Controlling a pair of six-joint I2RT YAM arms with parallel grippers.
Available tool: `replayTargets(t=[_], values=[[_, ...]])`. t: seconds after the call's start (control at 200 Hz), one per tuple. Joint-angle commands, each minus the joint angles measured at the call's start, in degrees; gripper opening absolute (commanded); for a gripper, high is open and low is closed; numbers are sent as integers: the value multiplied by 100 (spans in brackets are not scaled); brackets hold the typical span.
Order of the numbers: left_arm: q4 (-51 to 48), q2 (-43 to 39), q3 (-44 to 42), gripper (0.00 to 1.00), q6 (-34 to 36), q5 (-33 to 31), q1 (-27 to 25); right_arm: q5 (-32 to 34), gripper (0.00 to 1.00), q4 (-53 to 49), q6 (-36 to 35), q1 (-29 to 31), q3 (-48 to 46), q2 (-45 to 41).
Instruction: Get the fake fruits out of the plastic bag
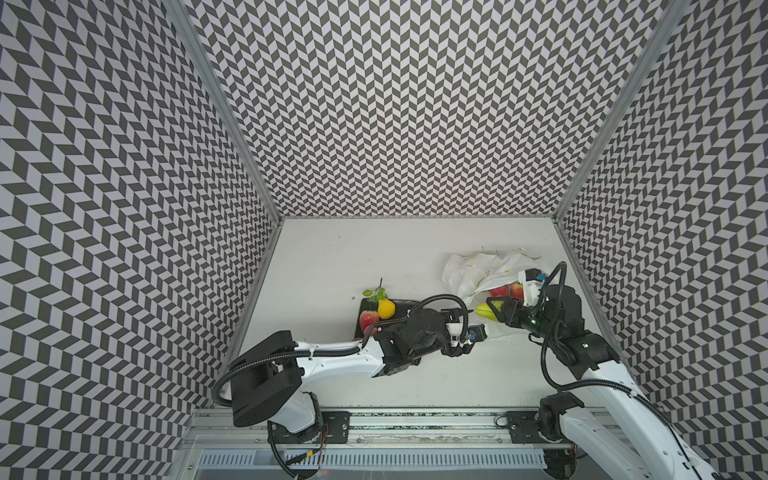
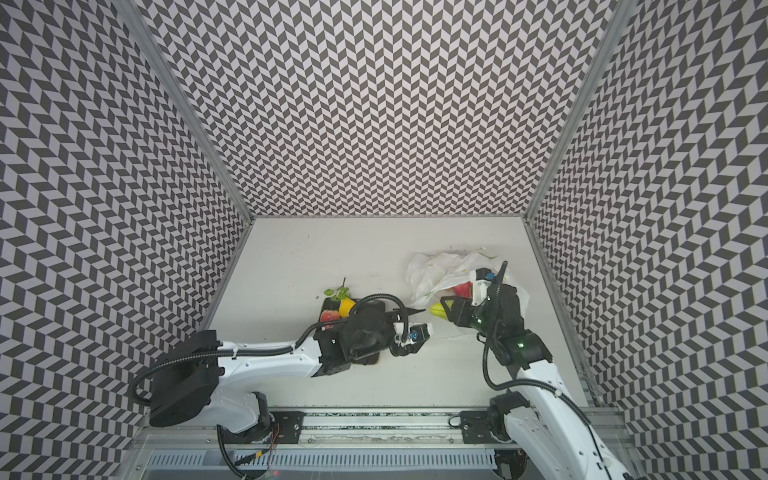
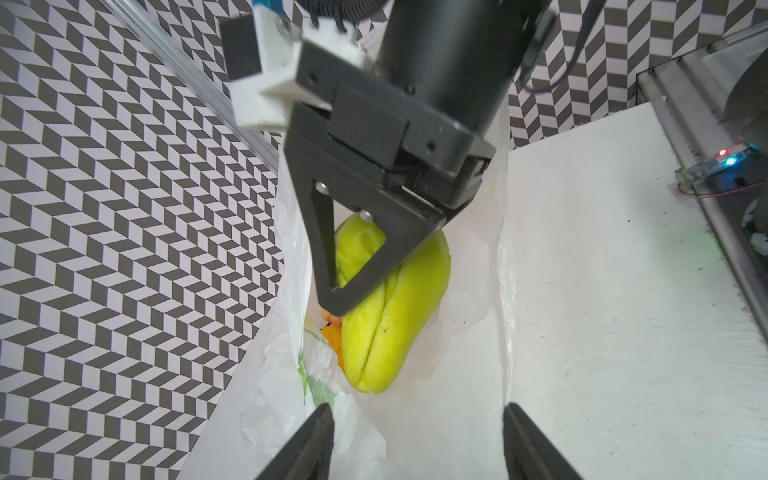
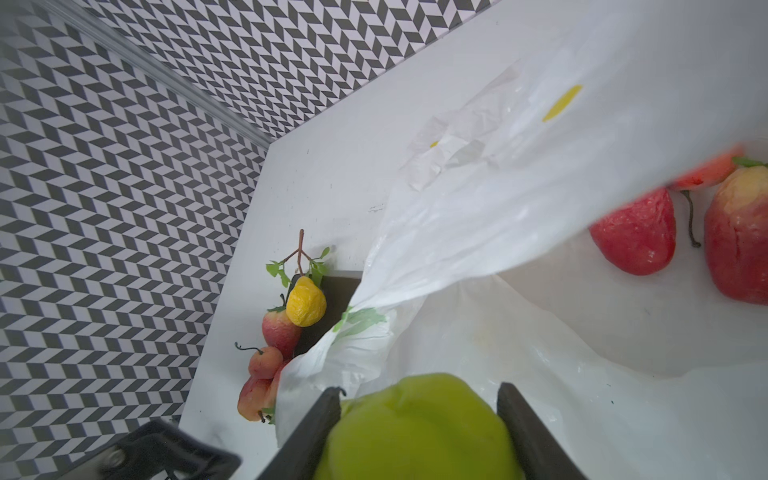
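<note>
The plastic bag (image 1: 478,270) lies crumpled at the back right, its mouth facing the middle of the table. At that mouth my right gripper (image 4: 419,399) is shut on a lime-green pear (image 3: 399,324), also seen in a top view (image 1: 484,311). An orange fruit (image 3: 332,336) peeks out behind the pear. Two red fruits (image 4: 636,237) (image 4: 739,241) lie deeper in the bag. My left gripper (image 3: 417,419) is open and faces the pear from close by, with bag film spread between its fingers. A lemon with a leafy twig (image 1: 386,308) and red fruits (image 1: 368,320) sit on a dark plate (image 1: 401,309).
The dark plate lies left of centre, partly under my left arm (image 1: 332,357). Patterned walls close in the table on three sides, and the right wall stands to the right of the bag. A metal rail (image 1: 415,419) runs along the front edge.
</note>
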Motion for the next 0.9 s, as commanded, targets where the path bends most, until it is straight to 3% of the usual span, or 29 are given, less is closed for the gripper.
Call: replayTargets(t=[0.0,0.36,0.616,0.896], values=[[163,289,345,65,359,-113,-19,-296,49,-46,-218,-29,66,-109],[52,697,859,64,-81,-425,-14,-431,49,-231,-331,-28,136,-188],[21,744,804,62,-548,179,212,-497,49,-253,-357,-27,188,-266],[-155,897,959,61,-782,251,307,-638,49,-222,-317,-27,235,-262]])
